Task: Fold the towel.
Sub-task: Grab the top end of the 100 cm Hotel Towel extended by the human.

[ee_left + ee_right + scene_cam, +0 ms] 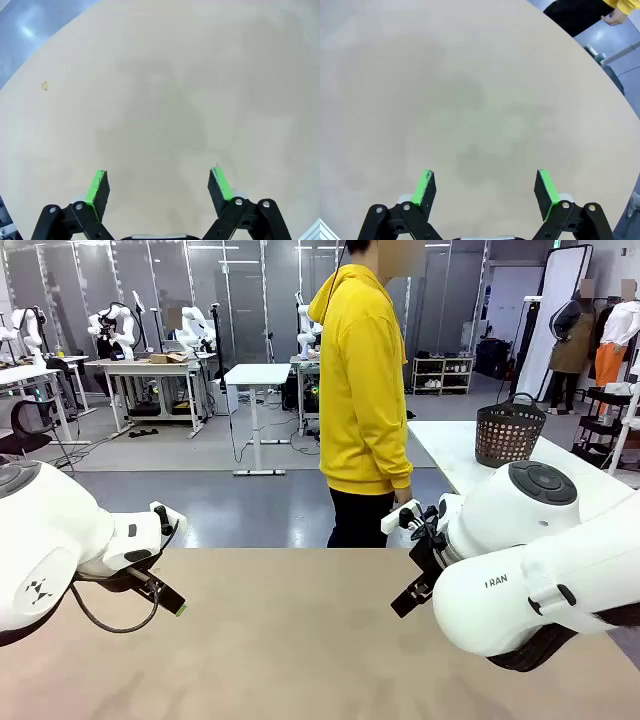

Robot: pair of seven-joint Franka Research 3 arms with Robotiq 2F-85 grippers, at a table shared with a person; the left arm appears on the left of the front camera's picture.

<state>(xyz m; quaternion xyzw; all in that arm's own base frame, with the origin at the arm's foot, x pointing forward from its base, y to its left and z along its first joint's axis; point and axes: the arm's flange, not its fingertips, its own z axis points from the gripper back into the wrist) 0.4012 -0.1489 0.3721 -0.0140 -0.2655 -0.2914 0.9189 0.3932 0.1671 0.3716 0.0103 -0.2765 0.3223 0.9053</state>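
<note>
Fingers of the left gripper and right gripper stand wide apart over the bare table. Where the towel lies I cannot tell (closing now would likely pinch nothing).

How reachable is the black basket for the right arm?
Probably not: the black basket stands on a separate white table beyond the far edge of the tan table, while the right gripper hangs open over it.

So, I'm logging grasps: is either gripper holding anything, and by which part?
Nothing is held. The left gripper and the right gripper both stand open above the table.
</note>
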